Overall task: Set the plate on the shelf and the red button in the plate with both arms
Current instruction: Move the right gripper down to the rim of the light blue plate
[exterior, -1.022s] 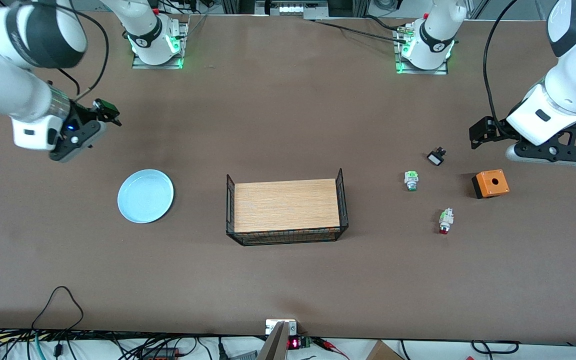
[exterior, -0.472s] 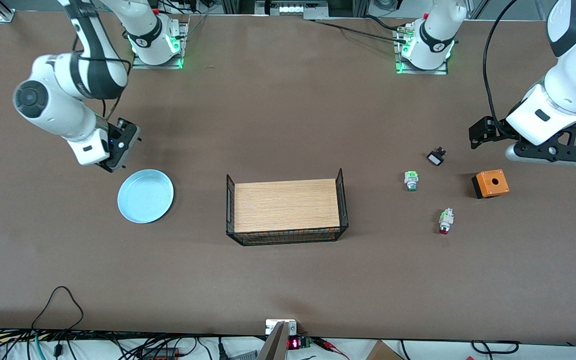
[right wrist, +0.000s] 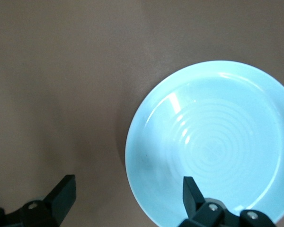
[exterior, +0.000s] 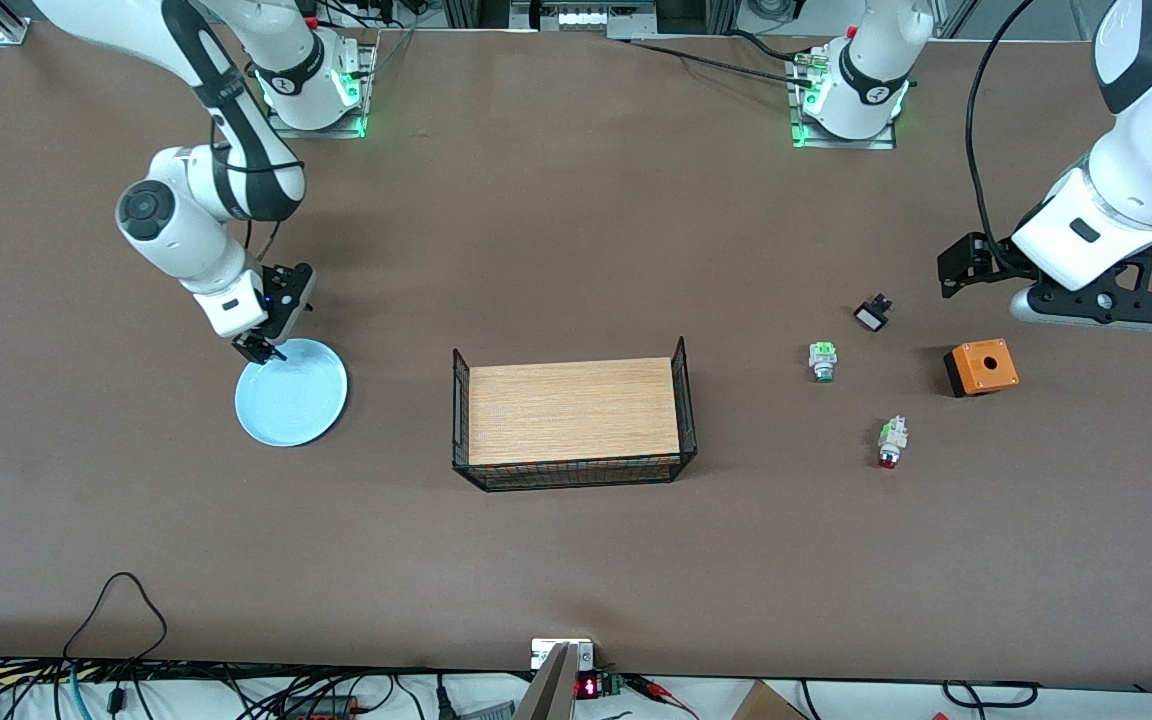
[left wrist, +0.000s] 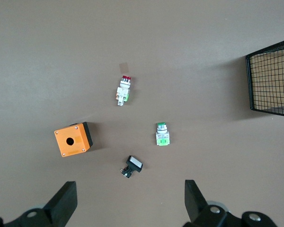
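Note:
The pale blue plate lies flat on the table toward the right arm's end. My right gripper is open and low over the plate's rim on the side toward the robot bases. In the right wrist view the plate has its rim between my right gripper's fingers, one over the plate and one over bare table. The red button lies on its side toward the left arm's end, also seen in the left wrist view. My left gripper hangs open and empty, high above the table near the orange box.
A wire basket with a wooden floor stands mid-table. A green-capped switch, a black switch with a white face and the orange box lie near the red button. Cables run along the table's front edge.
My right arm has swung in from the table's end and come down, bringing its open gripper to the plate's rim. The left arm has not moved.

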